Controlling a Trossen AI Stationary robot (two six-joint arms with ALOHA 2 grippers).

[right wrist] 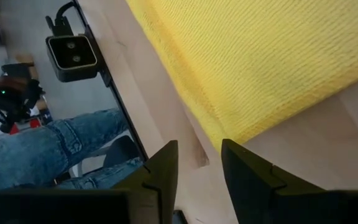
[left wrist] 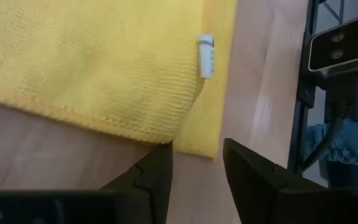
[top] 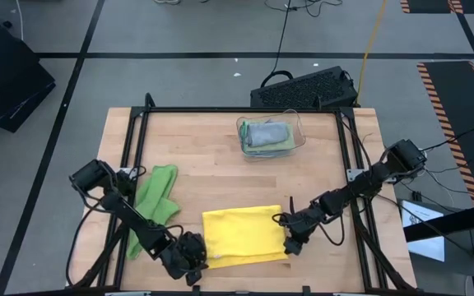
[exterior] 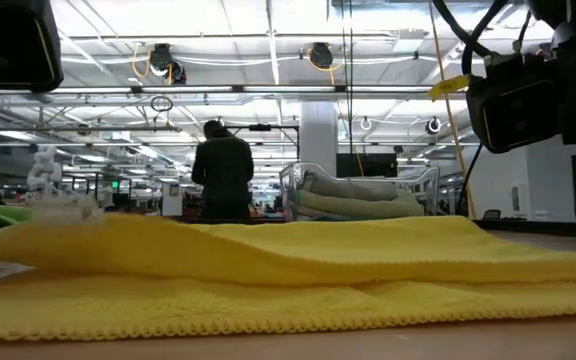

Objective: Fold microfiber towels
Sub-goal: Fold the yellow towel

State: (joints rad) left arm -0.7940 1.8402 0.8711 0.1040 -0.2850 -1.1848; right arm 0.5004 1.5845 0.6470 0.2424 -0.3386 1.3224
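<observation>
The table point(top: 220, 177) carries the yellow towel point(top: 245, 236) at six o'clock, folded; its near-left corner is hidden under the left gripper point(top: 194, 256). A green towel point(top: 155, 201) at nine o'clock lies partly under the left arm. At twelve, the bin's point(top: 296, 131) towels blur together. Both arms reach low; the right gripper point(top: 293, 245) is at the opposite corner. Each gripper's fingers are parted, nothing held.
</observation>
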